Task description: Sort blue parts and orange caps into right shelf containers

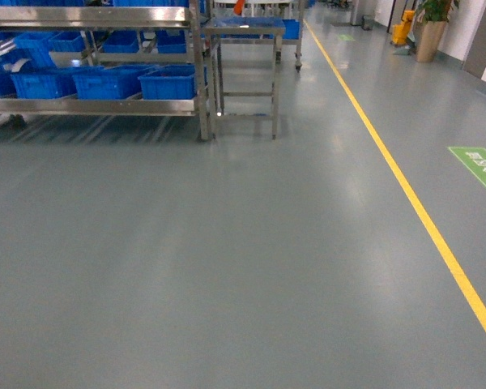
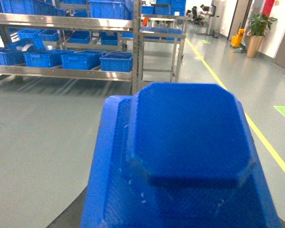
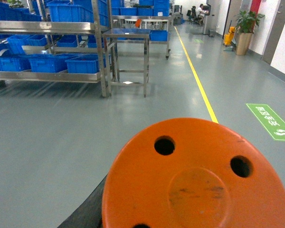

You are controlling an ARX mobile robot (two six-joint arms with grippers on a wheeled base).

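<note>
A blue part [image 2: 190, 128], blocky with cut corners, fills the lower half of the left wrist view, and my left gripper [image 2: 180, 209] is shut on it, fingers hidden beneath. In the right wrist view a round orange cap [image 3: 199, 180] with small holes hangs over the floor, held in my right gripper [image 3: 194, 209]. Only a dark sliver of each gripper shows at the lower left. Neither gripper appears in the head view. Blue crates, the shelf containers [image 1: 168, 83] [image 2: 116, 61] [image 3: 83, 64], sit on a steel shelf far ahead to the left.
A small steel table [image 1: 245, 32] stands just right of the shelf's end post. Grey floor lies between me and the shelf. A yellow floor line [image 1: 405, 194] runs along the right, with a green floor sign [image 1: 479, 166] beyond it and a potted plant [image 1: 432, 28] far back.
</note>
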